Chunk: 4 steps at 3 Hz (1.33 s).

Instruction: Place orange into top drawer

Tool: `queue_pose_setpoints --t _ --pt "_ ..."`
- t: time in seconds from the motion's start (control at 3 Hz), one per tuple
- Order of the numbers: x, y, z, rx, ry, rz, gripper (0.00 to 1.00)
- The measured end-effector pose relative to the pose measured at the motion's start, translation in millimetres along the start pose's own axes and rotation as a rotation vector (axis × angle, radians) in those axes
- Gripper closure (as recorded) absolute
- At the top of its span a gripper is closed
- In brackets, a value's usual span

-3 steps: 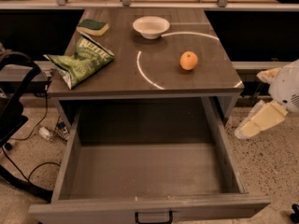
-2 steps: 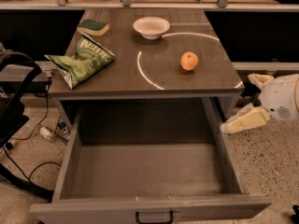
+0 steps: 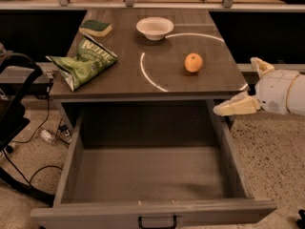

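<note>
The orange (image 3: pixel 193 62) sits on the grey tabletop (image 3: pixel 124 75), right of centre, just inside a thin white arc. The top drawer (image 3: pixel 152 175) is pulled fully out below the tabletop, and nothing shows inside it; its black handle (image 3: pixel 157 222) is at the bottom edge of the view. My gripper (image 3: pixel 235 86) comes in from the right, beside the table's front right corner and above the drawer's right wall. It is open and holds nothing. One white finger (image 3: pixel 233 106) points left toward the drawer, and the other finger (image 3: pixel 259 66) points up. The orange lies up and to the left of the gripper.
A white bowl (image 3: pixel 155 27) stands at the back of the table, a green sponge (image 3: pixel 96 28) at the back left and a green chip bag (image 3: pixel 83 62) on the left. A black chair frame (image 3: pixel 19 104) and cables (image 3: pixel 28 171) lie on the floor at left.
My gripper has moved left, from out by the floor at right to the table's front right corner over the drawer's side wall. The orange has not moved.
</note>
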<state>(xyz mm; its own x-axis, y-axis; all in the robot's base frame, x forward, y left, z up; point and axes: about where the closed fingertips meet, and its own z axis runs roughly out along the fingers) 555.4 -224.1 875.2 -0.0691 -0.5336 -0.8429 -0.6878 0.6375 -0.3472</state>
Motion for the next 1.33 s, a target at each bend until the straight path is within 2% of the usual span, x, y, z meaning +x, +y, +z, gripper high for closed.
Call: queue_pose_setpoints --t 0.33,0.67,1.0,1.33 --pt "0 0 0 0.0 0.0 0.0 0.0" --pt "-4 -9 25 0.012 -0.083 0.112 0.0" --pt "-25 -30 72 0.031 -0.208 0.225 0.0" --pt "-38 -40 96 0.042 -0.253 0.25 0.0"
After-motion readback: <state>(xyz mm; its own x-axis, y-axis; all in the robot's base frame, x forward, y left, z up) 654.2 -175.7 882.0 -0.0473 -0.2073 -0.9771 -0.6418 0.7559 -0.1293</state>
